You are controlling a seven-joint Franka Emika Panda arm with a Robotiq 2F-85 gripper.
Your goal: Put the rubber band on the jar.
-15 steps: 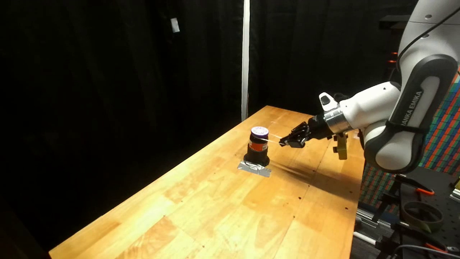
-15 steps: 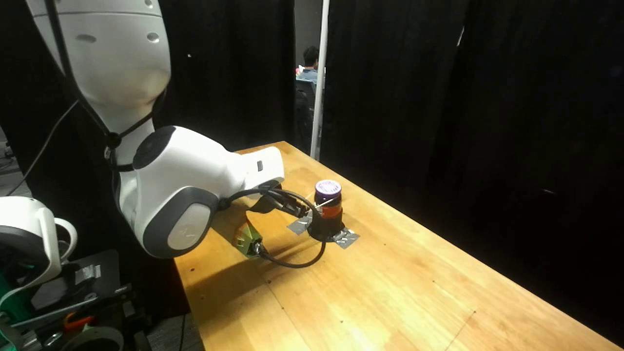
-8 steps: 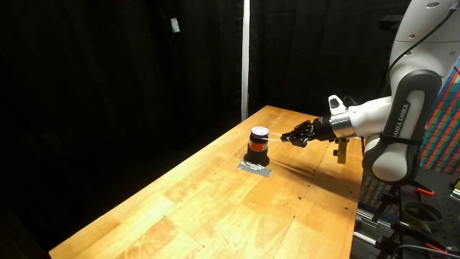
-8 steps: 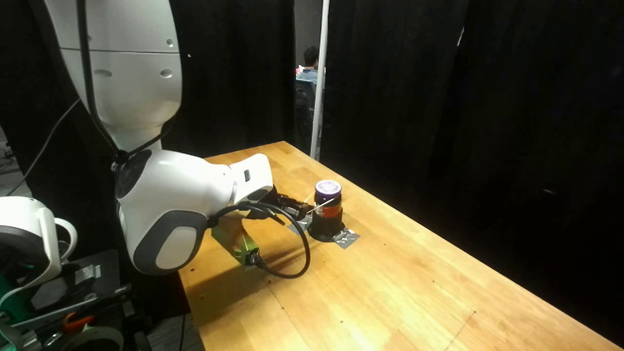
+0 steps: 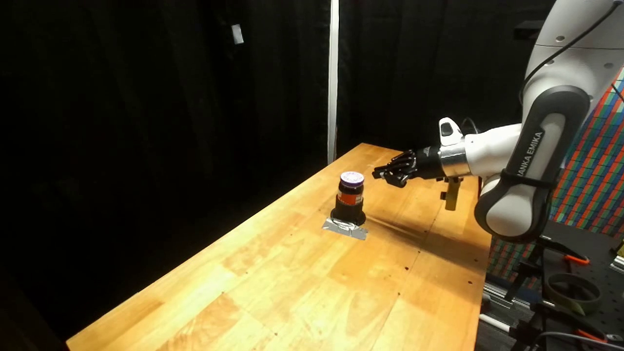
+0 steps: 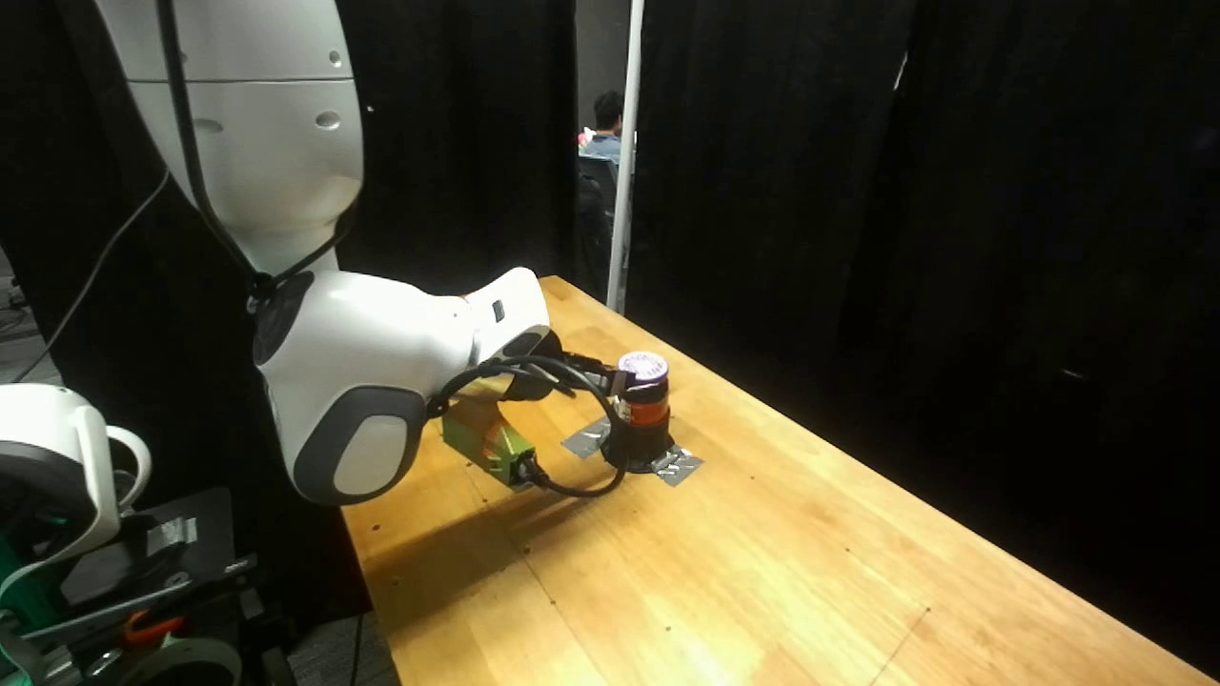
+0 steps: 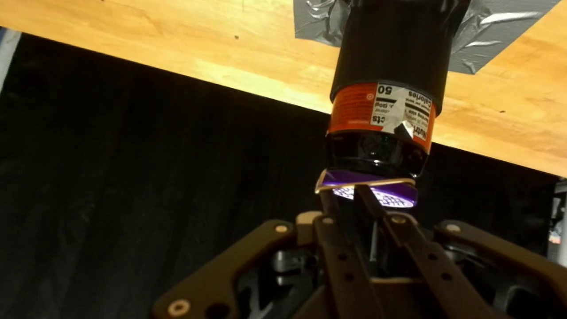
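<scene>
A robot's gripper sits higher and nearer the jar than a moment earlier, and the rubber band, then stretched between them, now lies across the jar's purple lid; its far side is hidden. The jar stands upright in a black base, silver tape at its foot, on a wooden table. The fingers stand narrowly parted, tips at the band; whether they touch it is unclear. The white arm hangs from above, wrist nearly level. In an exterior view, a black cable loops in front of the base's edge.
</scene>
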